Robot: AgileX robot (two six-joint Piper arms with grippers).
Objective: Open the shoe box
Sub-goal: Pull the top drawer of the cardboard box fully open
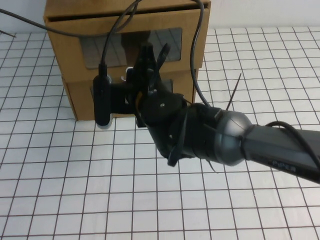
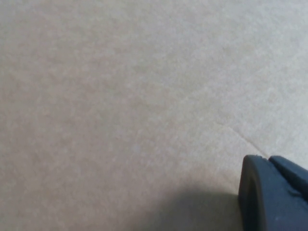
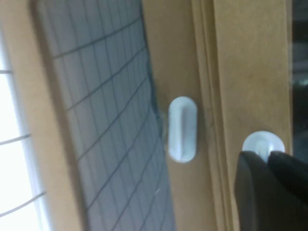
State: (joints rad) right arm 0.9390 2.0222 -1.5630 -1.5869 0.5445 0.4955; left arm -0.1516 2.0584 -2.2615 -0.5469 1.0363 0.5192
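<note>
Two stacked in the high view: upper box [image 1: 125,22] on lower box [image 1: 80,102], both on the gridded table [image 1: 75,190]. A window [image 1: 92,50] was set in the upper front. The right arm [image 1: 260,140] lay across from the right side. The right gripper [image 1: 147,57] pointed at the box fronts, tips up against them near the seam between the two. Its camera [image 1: 102,100] hung just beside it.

Left wrist view: the left gripper [image 2: 274,192] sat close over plain cardboard [image 2: 120,96], only a dark corner of it showing. How far open, could not tell, nor which box this was.

Right wrist view: the right gripper's fingers [image 3: 250,192] stood almost together, a thin line between them, pinched on a round white knob [image 3: 262,142] right at the tips. Beside the tips, past a board edge, sat an oblong knob [image 3: 182,129], also white, unheld, next to a pane [image 3: 96,120] that mirrored the grid. Which box carried the held knob, could not tell.
</note>
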